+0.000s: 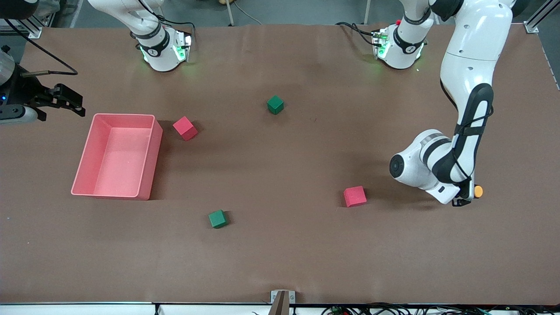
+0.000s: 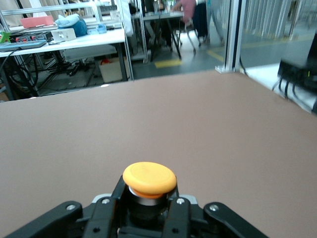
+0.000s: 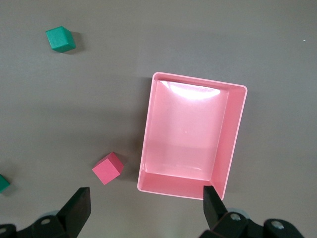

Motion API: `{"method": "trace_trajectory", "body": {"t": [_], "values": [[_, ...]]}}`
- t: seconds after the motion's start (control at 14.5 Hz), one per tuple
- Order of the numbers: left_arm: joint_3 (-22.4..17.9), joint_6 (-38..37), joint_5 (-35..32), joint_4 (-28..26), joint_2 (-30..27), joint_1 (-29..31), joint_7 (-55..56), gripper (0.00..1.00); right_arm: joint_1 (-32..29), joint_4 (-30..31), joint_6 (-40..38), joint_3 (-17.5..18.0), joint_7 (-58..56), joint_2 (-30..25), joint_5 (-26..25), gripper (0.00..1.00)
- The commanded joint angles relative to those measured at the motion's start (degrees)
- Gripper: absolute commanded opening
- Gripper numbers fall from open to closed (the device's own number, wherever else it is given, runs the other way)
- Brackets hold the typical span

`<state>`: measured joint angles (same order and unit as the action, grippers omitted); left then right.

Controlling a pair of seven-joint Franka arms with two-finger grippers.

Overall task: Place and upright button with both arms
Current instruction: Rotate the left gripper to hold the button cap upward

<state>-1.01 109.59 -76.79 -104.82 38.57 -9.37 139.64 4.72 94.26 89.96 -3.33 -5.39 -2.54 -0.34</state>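
Brown table (image 1: 280, 262) – pink bin (image 1: 114, 156), four cubes on it.

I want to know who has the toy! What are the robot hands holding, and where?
The left gripper grips the button by its black body. The right gripper holds nothing.

Light: bright, even overhead | shadows: soft beside cubes | glare: pink bin (image 3: 188, 94) floor | focus: sharp

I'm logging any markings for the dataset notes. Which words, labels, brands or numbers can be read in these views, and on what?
No readable text in any view.
Small dark marks on the arm bases, too small to read.
Nothing printed on the button, the pink bin or the cubes.
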Motion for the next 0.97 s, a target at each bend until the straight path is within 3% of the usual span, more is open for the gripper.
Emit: {"method": "trace_trajectory", "body": {"t": [0.0,0.28,0.55,0.9], "values": [[0.2,-4.4,-4.4,-1.8,-0.1,0.3,8.3,0.0,0.6,0.5,0.7,-0.1,-0.1,0.1,0.2,1.0],[0.2,-11.3,-6.4,-1.7,3.9,0.0,15.6,0.0,0.8,0.5,0.8,-0.1,-0.1,0.2,0.2,1.0],[0.1,-14.0,-9.1,-3.0,7.8,0.1,19.7,0.0,0.9,0.5,0.8,-0.1,-0.1,0.3,0.2,1.0],[0.1,-14.1,-10.8,-4.7,8.3,1.1,20.7,0.0,0.8,0.5,0.4,-0.1,-0.1,0.8,0.2,1.0]]}}
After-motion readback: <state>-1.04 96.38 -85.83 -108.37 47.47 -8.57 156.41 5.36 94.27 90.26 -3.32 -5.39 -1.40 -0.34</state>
